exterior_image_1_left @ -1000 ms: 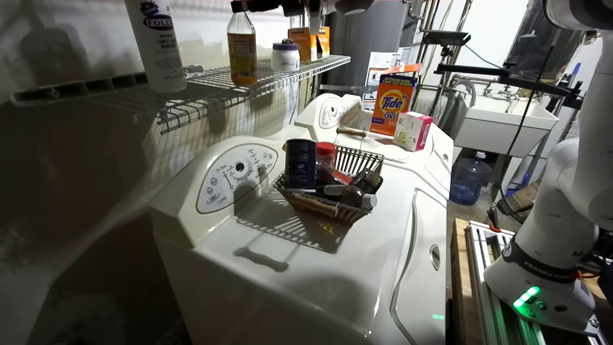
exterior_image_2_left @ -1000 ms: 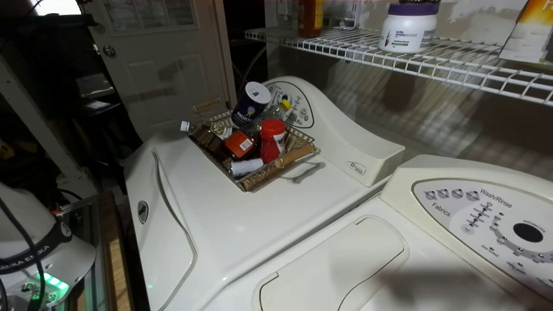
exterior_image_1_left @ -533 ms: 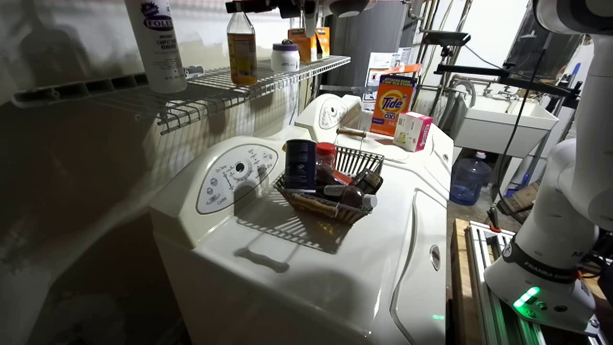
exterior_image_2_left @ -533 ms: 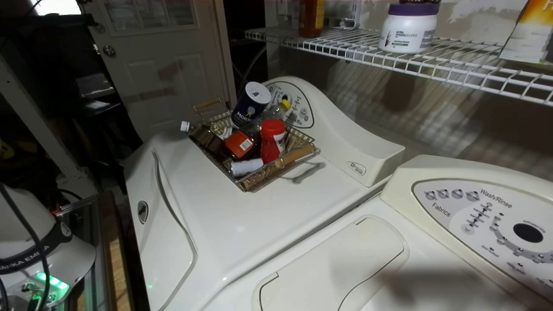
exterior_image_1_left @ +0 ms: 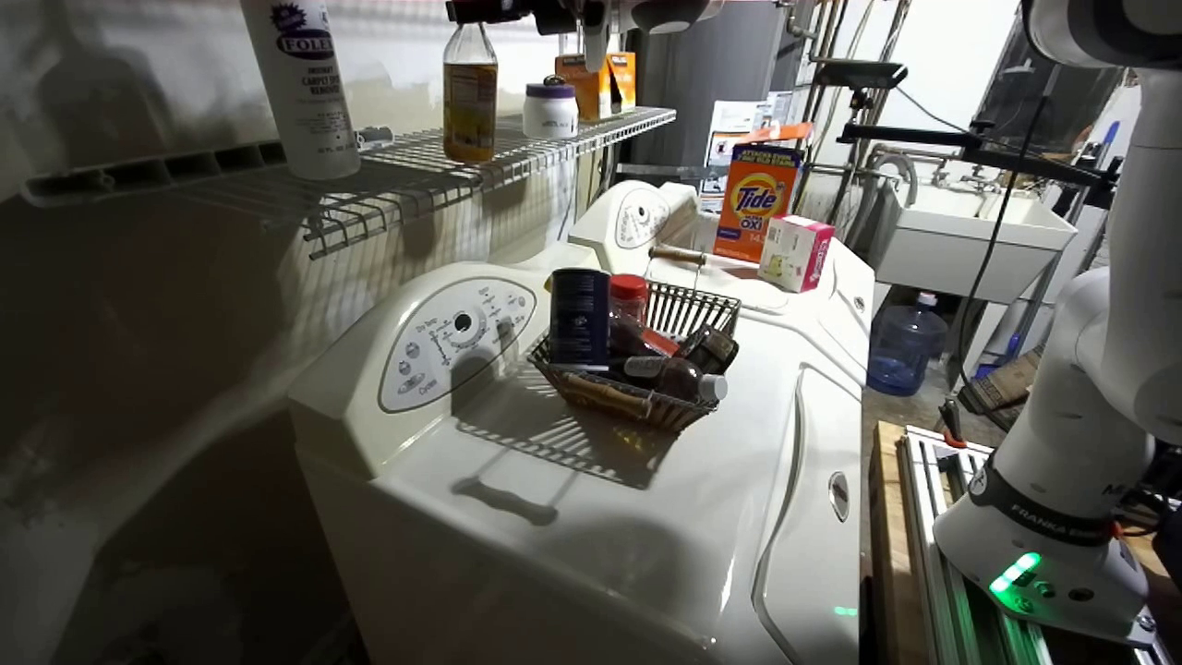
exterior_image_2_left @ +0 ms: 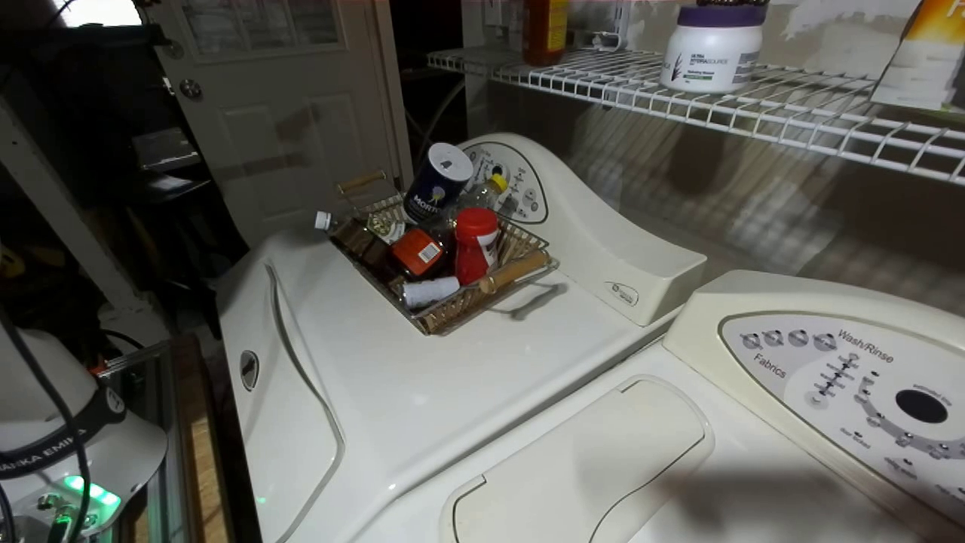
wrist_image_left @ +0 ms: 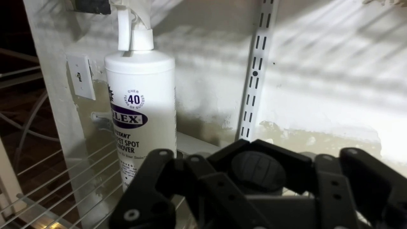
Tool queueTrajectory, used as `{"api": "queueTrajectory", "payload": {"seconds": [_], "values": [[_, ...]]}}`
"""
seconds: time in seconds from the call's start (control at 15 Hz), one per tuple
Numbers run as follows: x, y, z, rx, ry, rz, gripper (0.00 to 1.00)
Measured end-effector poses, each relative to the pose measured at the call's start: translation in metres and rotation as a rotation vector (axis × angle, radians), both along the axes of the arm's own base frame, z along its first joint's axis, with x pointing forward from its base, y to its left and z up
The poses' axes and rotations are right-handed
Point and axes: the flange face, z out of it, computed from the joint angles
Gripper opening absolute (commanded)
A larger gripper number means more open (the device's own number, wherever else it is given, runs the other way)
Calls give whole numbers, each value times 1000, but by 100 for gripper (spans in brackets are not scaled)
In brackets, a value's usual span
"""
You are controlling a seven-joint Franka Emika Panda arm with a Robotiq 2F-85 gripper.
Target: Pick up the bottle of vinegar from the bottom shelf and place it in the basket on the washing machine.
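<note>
Nothing in the gripper, the bottle of vinegar (exterior_image_1_left: 471, 106) standing upright at the bottom shelf (exterior_image_2_left: 754, 124)! Sitting right between spray bottle (wrist_image_left: 141, 92) and purple-lidded jar (exterior_image_2_left: 712, 56), well apart from the loaded basket (exterior_image_1_left: 693, 309) on the white machine (exterior_image_2_left: 392, 377).

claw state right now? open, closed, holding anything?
Claw: closed, holding nothing.

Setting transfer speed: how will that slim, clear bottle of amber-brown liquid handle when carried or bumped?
The clear bottle is probably heavy for its size: liquid fills much of its body. It may slosh, since the neck shows no liquid. Tall and slim, it could tip if bumped when set down.
</note>
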Motion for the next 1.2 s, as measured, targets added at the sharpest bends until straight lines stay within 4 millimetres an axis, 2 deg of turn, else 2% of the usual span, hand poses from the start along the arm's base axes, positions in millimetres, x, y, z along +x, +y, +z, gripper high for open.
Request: {"api": "queueTrajectory", "payload": {"seconds": [0.07,0.2,0.27,0.87,1.2], "values": [[0,0,0,0,0,0,28],[0,0,0,0,-1,0,29],[0,0,0,0,-1,0,35],[1,1,1,0,-3,2,98],[1,-2,0,3,0,15,100]]}}
